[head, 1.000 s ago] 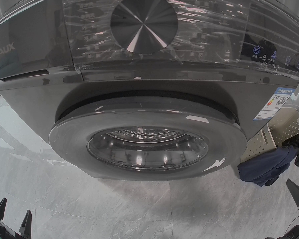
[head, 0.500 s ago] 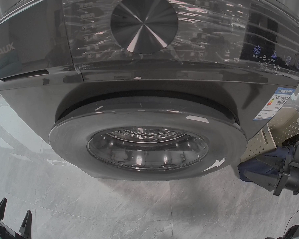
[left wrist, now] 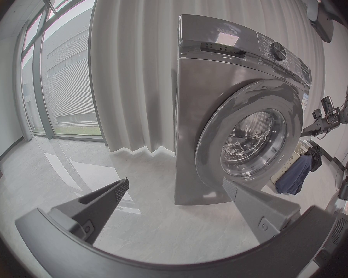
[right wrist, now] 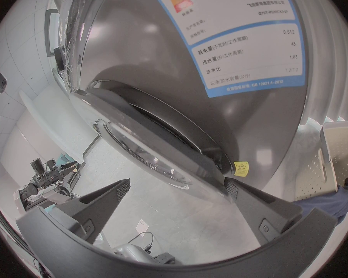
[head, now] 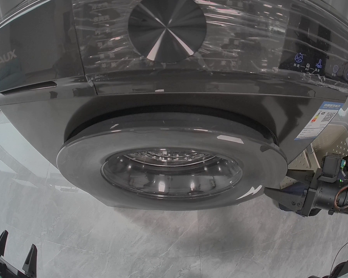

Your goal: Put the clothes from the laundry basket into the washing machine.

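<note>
The right gripper is hovering just beside the right edge of the washing machine door, fingers spread and empty, its arm lying level. The left gripper is hanging well below and left of that door, fingers apart

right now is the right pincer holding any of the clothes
No, the right pincer is open and empty, and the navy garment hangs over the laundry basket rim.
</note>
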`<state>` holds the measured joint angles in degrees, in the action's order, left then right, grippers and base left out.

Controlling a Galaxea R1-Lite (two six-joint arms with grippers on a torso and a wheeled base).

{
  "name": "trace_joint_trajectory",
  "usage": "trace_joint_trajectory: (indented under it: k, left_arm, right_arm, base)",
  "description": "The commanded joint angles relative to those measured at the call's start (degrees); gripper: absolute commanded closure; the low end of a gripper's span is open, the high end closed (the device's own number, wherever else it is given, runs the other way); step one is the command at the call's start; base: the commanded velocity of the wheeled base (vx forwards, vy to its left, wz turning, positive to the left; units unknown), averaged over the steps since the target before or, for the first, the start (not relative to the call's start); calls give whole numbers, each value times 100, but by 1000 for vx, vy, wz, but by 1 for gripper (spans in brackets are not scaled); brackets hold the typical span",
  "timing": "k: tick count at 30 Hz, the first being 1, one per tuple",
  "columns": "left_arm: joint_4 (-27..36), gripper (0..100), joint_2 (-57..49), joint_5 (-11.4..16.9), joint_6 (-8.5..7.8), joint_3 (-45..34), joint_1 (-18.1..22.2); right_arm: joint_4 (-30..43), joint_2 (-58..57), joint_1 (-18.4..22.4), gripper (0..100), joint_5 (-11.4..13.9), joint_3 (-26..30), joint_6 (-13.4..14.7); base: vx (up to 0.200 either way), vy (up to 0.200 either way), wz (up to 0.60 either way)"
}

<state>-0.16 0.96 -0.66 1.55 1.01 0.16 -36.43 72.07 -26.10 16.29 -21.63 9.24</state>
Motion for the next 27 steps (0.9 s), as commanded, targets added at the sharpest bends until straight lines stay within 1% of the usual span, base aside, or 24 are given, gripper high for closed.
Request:
trace_joint_trajectory:
  k: [1, 4, 6, 8, 10, 12, 16, 17, 21, 24, 27]
  left_arm:
    - [-2, 0, -61, -4, 3, -92, 2]
    - [-2, 0, -61, -4, 3, -92, 2]
    - [-2, 0, -61, -4, 3, -92, 2]
    - [-2, 0, -61, -4, 3, -92, 2]
    - [-2, 0, -61, -4, -5, -92, 2]
    - [-2, 0, -61, -4, -14, -92, 2]
    - [-2, 0, -61, -4, -14, -92, 2]
    - [-2, 0, -61, -4, -14, -92, 2]
    - [-2, 0, -61, -4, -14, -92, 2]
    - [-2, 0, -61, -4, -5, -92, 2]
    - [-2, 0, -61, -4, -5, -92, 2]
  right_arm:
    - [-40, 123, -141, 0, 41, 27, 8]
    - [-49, 61, -150, 0, 59, 194, -10]
    - [-40, -62, -159, 0, 94, 484, -45]
    - [4, -360, -159, 0, 138, 712, -28]
    - [13, -501, -141, 0, 156, 774, -36]
    - [-22, -466, -88, 0, 156, 756, -54]
    - [-49, -308, -88, 0, 129, 554, -54]
    - [-49, -123, -88, 0, 120, 396, -54]
    - [-58, 211, -132, 0, 120, 150, -45]
    - [-58, 334, -159, 0, 120, 124, -45]
    - [-40, 272, -255, 0, 120, 264, -45]
  base:
    - [0, 0, 0]
    - [0, 0, 0]
    - [0, 0, 0]
    - [-200, 0, 0]
    - [-200, 0, 0]
    - [-200, 0, 0]
    - [0, 0, 0]
    - [0, 0, 0]
    - [0, 0, 0]
    - [-200, 0, 0]
    - [-200, 0, 0]
